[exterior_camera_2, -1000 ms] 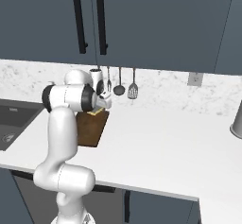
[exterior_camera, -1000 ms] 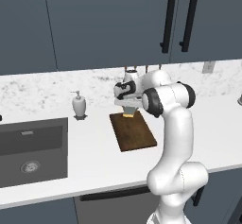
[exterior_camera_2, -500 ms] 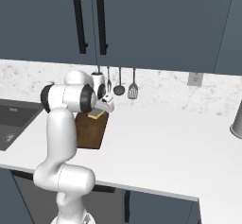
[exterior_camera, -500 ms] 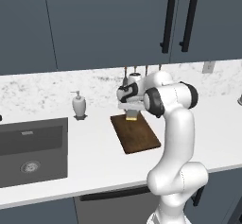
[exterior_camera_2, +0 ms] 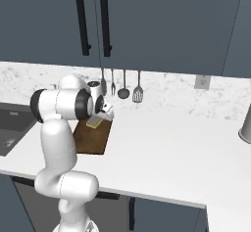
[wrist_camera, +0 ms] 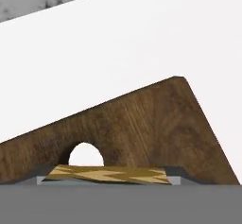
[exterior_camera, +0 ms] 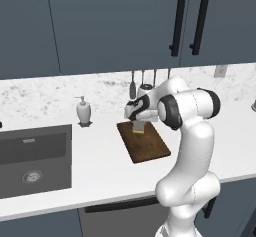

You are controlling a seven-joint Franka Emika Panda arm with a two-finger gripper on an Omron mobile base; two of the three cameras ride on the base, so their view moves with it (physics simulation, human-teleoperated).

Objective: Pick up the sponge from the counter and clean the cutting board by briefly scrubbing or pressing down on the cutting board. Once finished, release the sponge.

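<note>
Centre of the left base view: gripper (exterior_camera: 138, 123) lowered over the far short end of the cutting board (exterior_camera: 146, 145), with the sponge (exterior_camera: 138, 126) clamped between its tips, yellow body visible below the hand. I cannot tell from the base views whether the sponge is touching the wood or just above it. Lower middle of the hand view: the sponge (wrist_camera: 109, 175) sits at the bottom edge between the two tips, the board (wrist_camera: 142, 128) close beneath, its small hole (wrist_camera: 86, 155) just beyond the sponge. Jaws: closed to the sponge's width, holding it. Step in hand, as I judge it: scrubbing or pressing phase; pick-up done, release outstanding. Next move calls for a short downward press or a brief rub along the board, staying on the wood, then opening the jaws to let the sponge go. Surroundings: white counter (exterior_camera: 100, 171) bearing the board; soap dispenser (exterior_camera: 83, 112) at left of centre, well apart from the board; dark inset sink (exterior_camera: 30, 158) at far left; utensils hanging on the wall (exterior_camera_2: 122, 85) behind the board, upper centre of the right base view; metal vessel (exterior_camera_2: 245, 128) at the right edge, well apart. Obstruction: nothing lies on the board near the sponge; the hanging utensils are the nearest hazard if I lift towards the wall.
</note>
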